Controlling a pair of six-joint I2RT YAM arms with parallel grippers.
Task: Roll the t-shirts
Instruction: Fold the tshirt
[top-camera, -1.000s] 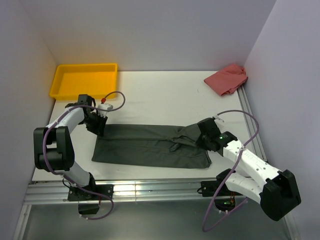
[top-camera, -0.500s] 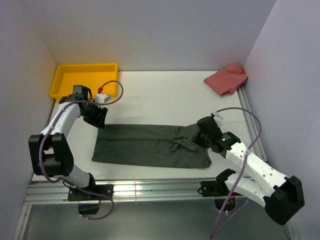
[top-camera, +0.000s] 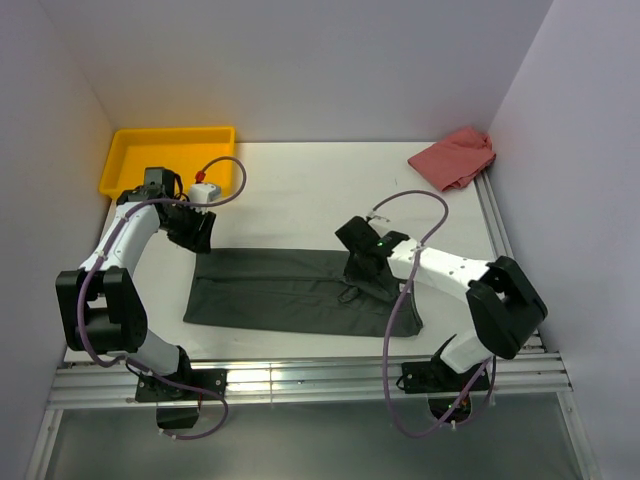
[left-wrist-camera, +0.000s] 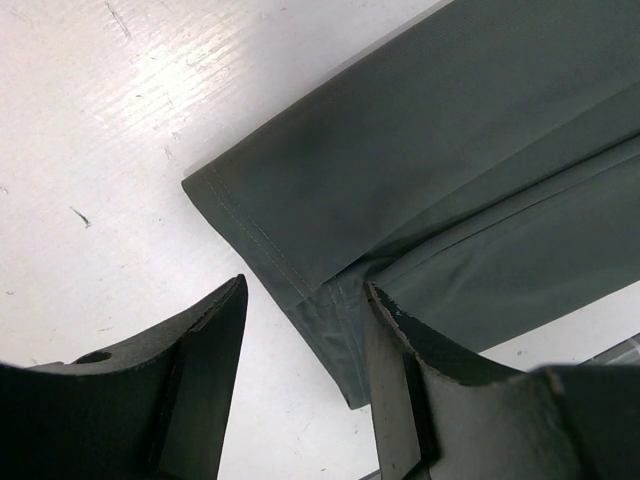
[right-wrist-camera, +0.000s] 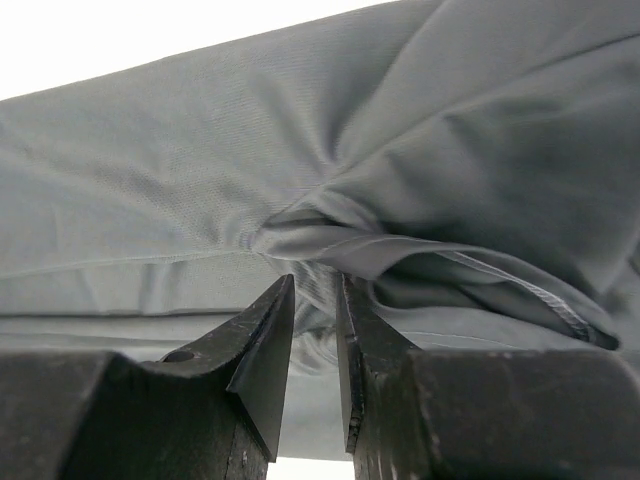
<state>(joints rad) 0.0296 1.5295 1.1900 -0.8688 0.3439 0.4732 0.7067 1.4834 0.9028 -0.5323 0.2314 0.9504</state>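
The white table (top-camera: 300, 180) fills the booth, with pale walls at the left, far and right sides and a metal rail (top-camera: 300, 378) along the near edge. Most of its far half is bare white top.

The dark grey t-shirt (top-camera: 290, 290) lies folded into a long flat strip across the near half. Its long near edge sits close to the table's near edge, and its left end stops well short of the left wall.

The right arm (top-camera: 450, 272) reaches in over the shirt's right part and hides some of the cloth there. The shirt's right end shows beneath it, bunched and creased. The left arm (top-camera: 125, 240) stands along the left side, with a purple cable looping above its wrist.

A yellow tray (top-camera: 170, 160) sits in the far left corner. A crumpled red cloth (top-camera: 455, 158) sits in the far right corner, against the wall.

The left gripper (top-camera: 197, 235) hovers at the shirt's far left corner. Its wrist camera shows the fingers (left-wrist-camera: 200, 380) about half open with nothing between them, and the stitched hem corner (left-wrist-camera: 200, 185) lies on the table below. From there the cloth runs out of frame to the right.

The right gripper (top-camera: 360, 270) is down on the rumpled middle-right of the shirt. Up close its fingers (right-wrist-camera: 265, 340) stand a narrow slit apart, tips right at a puckered fold (right-wrist-camera: 320, 235). I can't tell whether they touch it. Grey fabric fills most of that view, with the shirt's far edge showing at the top left.
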